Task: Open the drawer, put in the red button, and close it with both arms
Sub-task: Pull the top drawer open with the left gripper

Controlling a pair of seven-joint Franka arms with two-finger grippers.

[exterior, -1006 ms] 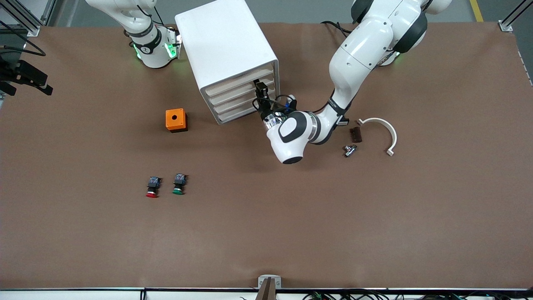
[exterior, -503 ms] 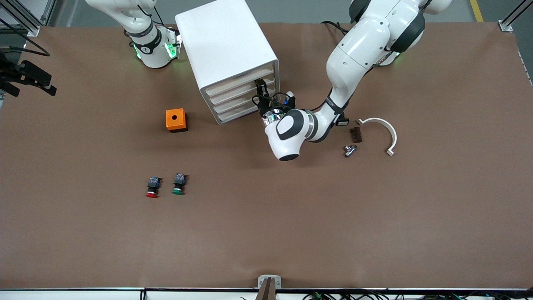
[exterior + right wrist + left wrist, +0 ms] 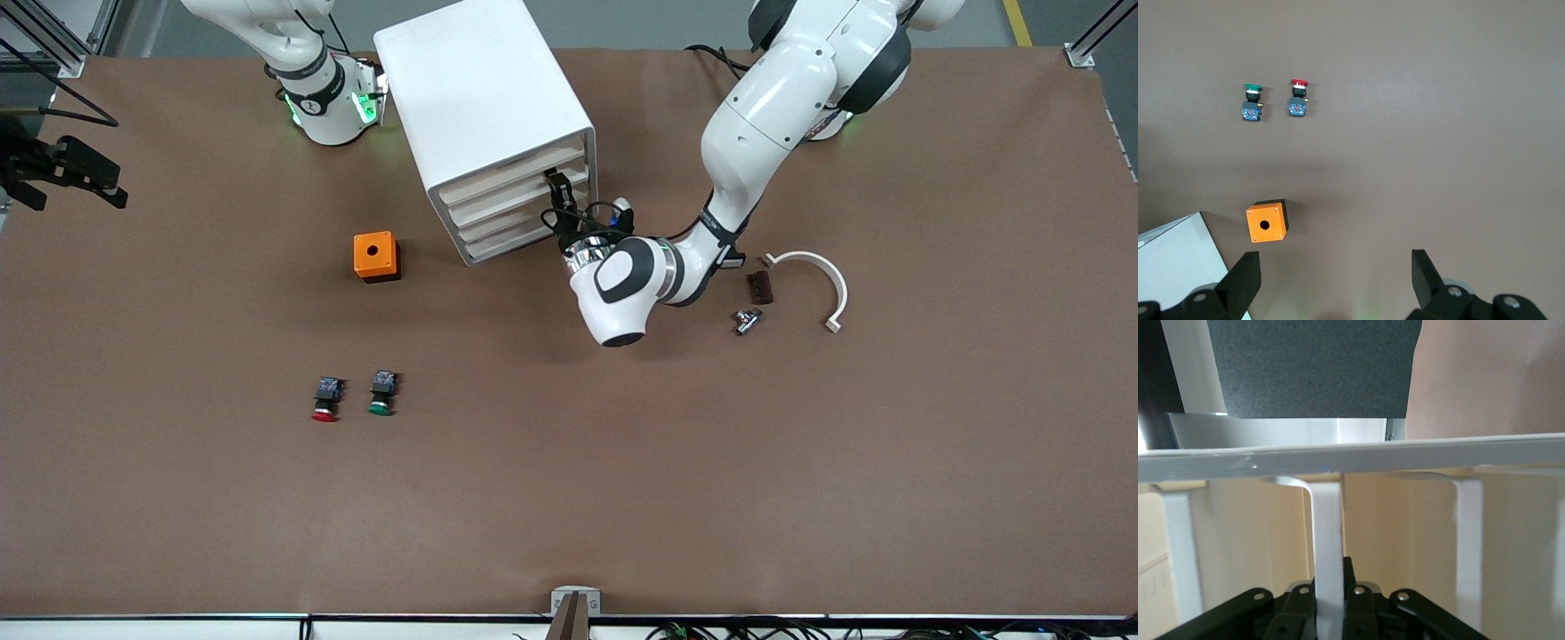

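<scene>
Left wrist view shows the left gripper clamped on the drawer handle; pull straight out, level, to avoid jamming. The right gripper waits wide open above the bench; the red button lies by the green one

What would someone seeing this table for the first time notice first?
The big white cabinet near the arms' bases, with the left gripper shut on the handle of its second drawer. Nearer the front camera, the red button lies beside a green button, with an orange box between them and the cabinet. The right gripper waits open above.
</scene>
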